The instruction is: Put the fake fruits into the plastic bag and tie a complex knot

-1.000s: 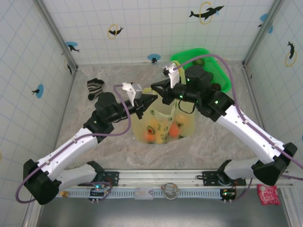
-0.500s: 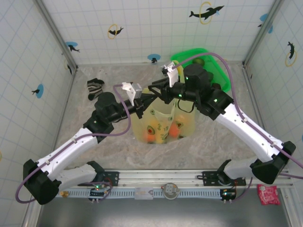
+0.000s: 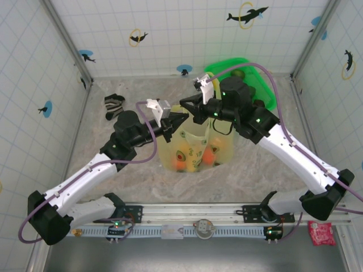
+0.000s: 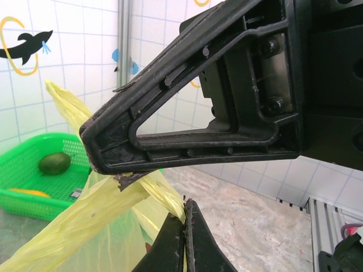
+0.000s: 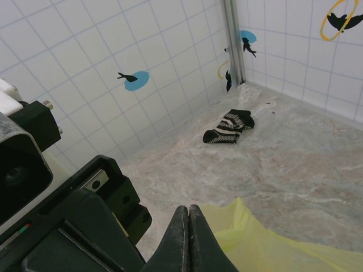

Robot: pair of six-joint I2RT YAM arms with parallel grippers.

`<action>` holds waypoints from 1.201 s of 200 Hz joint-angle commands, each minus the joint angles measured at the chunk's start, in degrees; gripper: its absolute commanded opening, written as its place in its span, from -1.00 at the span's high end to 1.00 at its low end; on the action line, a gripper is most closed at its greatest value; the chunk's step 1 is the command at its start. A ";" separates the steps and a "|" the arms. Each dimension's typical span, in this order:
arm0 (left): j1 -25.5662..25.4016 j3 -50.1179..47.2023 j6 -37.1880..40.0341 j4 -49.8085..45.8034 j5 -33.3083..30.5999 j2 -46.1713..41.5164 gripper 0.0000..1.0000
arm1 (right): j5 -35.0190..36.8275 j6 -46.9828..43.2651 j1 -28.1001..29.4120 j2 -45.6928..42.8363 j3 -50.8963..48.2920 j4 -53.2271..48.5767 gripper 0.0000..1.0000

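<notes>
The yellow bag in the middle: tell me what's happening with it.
Both arms meet above the plastic bag, which stands open with fake fruits inside. The left gripper has its jaws shut on a stretched strip of the bag's handle. The right gripper is shut too, tip at the plastic, hold unclear. The handles look untied. A green fruit sits in the green basket.
</notes>
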 commanded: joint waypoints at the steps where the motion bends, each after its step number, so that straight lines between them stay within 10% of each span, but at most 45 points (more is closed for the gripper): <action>1: -0.56 1.16 0.48 0.27 -0.52 -0.61 0.83 | 0.55 -0.04 0.17 -1.64 -0.65 2.49 1.00; 39: -0.56 0.07 0.81 -0.53 -2.27 -1.78 0.20 | 1.27 -0.11 0.12 -2.26 0.02 2.95 1.00; 81: -0.54 -1.70 1.18 -3.28 -14.89 -4.53 -0.05 | 0.99 -0.28 -0.07 -2.64 1.23 3.71 1.00; 140: -0.51 -4.86 4.24 -1.98 -15.78 -7.40 -0.53 | 0.00 -1.07 -0.17 -0.82 5.08 1.97 1.00; 240: 5.24 -11.59 8.70 8.69 -5.43 -2.86 -0.58 | -5.45 -1.69 -1.90 -0.68 5.49 2.07 1.00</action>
